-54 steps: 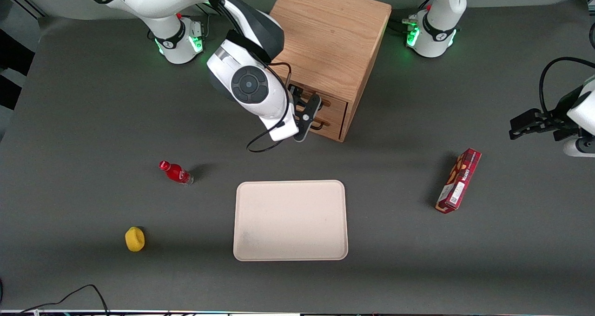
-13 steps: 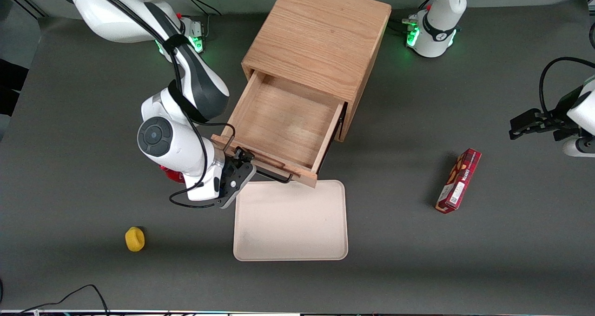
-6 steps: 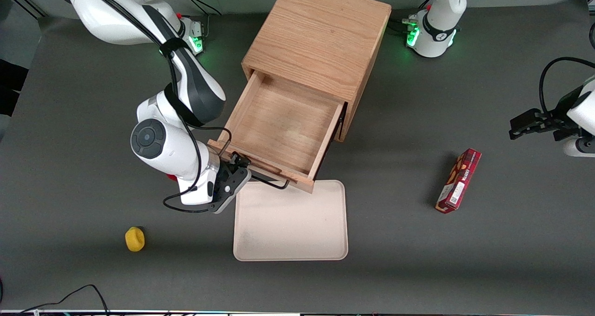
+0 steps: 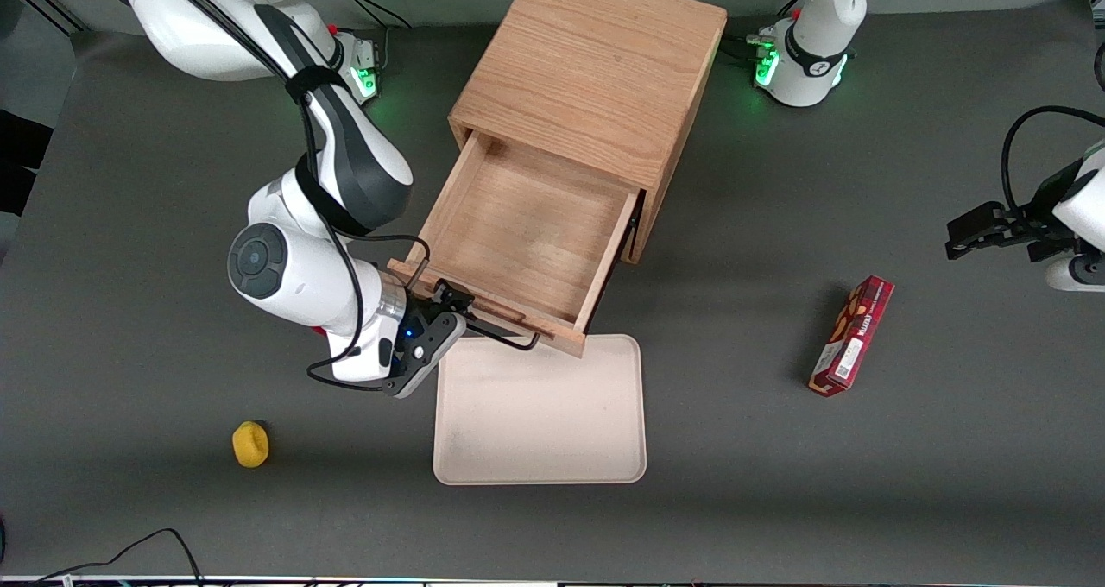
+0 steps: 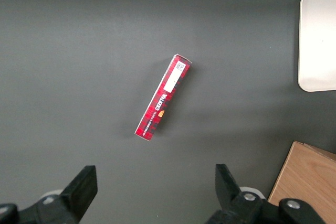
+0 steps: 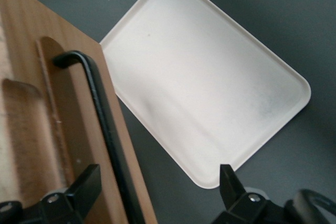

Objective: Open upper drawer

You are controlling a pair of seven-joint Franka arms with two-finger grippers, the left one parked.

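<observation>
The upper drawer of the oak cabinet stands pulled far out, its plain wood inside bare. Its thin black bar handle runs along the drawer front, nearest the front camera. My right gripper is at the handle's end toward the working arm. In the right wrist view the gripper is open, its fingers wide apart. The handle passes between them, close to one finger and not clamped. The lower drawer is hidden under the open one.
A beige tray lies just in front of the open drawer, also in the right wrist view. A yellow fruit lies nearer the front camera. A red box lies toward the parked arm's end. A red bottle is mostly hidden under my arm.
4.2 s ago the drawer was shut with my gripper at its handle; now it stands pulled far out. Over the last second the drawer hardly moved and my arm shifted slightly sideways.
</observation>
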